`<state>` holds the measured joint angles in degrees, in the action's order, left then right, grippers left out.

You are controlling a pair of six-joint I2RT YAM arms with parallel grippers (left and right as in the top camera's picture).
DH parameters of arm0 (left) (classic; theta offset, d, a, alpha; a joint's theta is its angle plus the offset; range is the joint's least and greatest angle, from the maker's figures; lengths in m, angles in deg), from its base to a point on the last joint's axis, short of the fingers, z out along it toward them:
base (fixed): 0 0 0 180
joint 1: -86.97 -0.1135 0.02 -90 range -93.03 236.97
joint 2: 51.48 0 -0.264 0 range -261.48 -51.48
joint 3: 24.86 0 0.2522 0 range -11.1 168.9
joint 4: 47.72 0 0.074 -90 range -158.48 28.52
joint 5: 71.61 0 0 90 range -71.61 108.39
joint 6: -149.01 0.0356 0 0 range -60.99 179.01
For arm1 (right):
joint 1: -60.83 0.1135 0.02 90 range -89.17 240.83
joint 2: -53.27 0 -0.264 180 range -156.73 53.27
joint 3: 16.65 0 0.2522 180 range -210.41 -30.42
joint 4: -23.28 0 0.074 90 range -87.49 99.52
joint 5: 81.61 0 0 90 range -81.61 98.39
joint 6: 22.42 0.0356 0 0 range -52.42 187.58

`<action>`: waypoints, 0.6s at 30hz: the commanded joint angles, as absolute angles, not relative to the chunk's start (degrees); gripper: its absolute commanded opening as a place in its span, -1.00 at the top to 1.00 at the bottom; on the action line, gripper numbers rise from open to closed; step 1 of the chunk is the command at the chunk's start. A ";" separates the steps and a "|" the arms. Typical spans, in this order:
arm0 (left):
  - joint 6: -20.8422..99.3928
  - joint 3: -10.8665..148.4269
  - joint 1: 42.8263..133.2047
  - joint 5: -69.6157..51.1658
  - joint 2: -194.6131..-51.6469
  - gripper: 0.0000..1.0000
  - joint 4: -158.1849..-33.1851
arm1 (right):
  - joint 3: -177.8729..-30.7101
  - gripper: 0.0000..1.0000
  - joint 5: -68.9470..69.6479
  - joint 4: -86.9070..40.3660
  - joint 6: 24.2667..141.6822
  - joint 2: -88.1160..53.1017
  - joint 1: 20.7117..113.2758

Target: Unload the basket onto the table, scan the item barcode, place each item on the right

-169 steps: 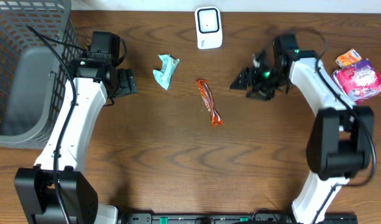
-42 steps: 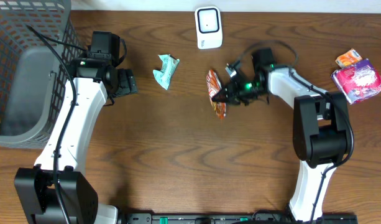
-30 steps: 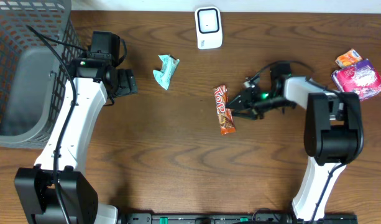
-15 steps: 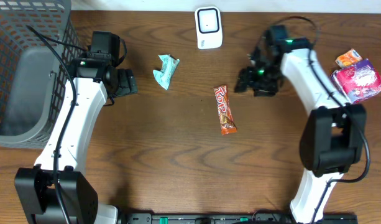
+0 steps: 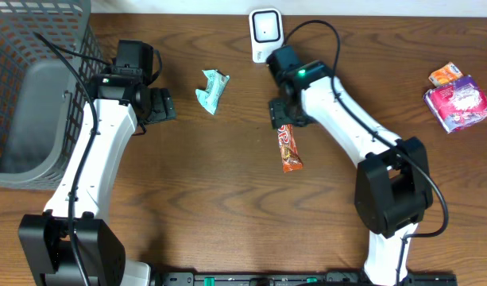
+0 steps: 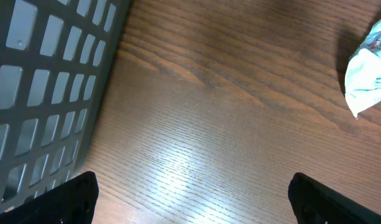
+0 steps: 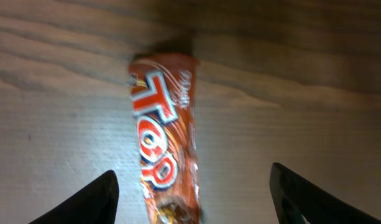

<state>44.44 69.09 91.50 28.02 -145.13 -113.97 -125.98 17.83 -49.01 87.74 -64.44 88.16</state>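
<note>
An orange candy bar (image 5: 288,149) printed "TOP" lies flat on the wooden table, lettering up. My right gripper (image 5: 283,117) hovers over its upper end, open. In the right wrist view the candy bar (image 7: 162,140) runs down between the two dark fingers (image 7: 94,198) without touching either. The white barcode scanner (image 5: 266,35) stands at the table's back edge, just beyond the right arm. My left gripper (image 5: 160,106) is open over bare wood on the left, nothing between its fingers (image 6: 61,200).
A crumpled teal wrapper (image 5: 213,89) lies between the arms and shows at the right edge as the teal wrapper (image 6: 368,74). A grey mesh basket (image 5: 32,87) fills the far left. A pink packet (image 5: 461,101) and a small orange pack (image 5: 443,74) sit at the far right.
The right gripper let go of the candy bar, pulled away to the right, then swung back left over the bar's upper end. The bar now lies lettering up. The left arm stayed still.
</note>
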 commanded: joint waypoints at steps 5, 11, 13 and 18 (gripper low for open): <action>44.77 69.33 91.37 29.18 -145.70 -0.96 -114.10 | -118.79 -0.41 22.17 -41.38 89.86 -64.05 91.24; 44.79 69.33 91.37 29.18 -145.70 -0.96 -114.10 | -113.53 -0.36 20.91 -36.13 89.86 -64.05 91.86; 44.79 69.33 91.37 29.18 -145.70 -0.96 -114.10 | -111.84 -0.33 20.89 -34.30 89.86 -64.05 91.97; 44.79 69.33 91.37 29.18 -145.70 -0.95 -114.10 | -109.15 0.07 20.01 -31.50 89.86 -64.05 92.03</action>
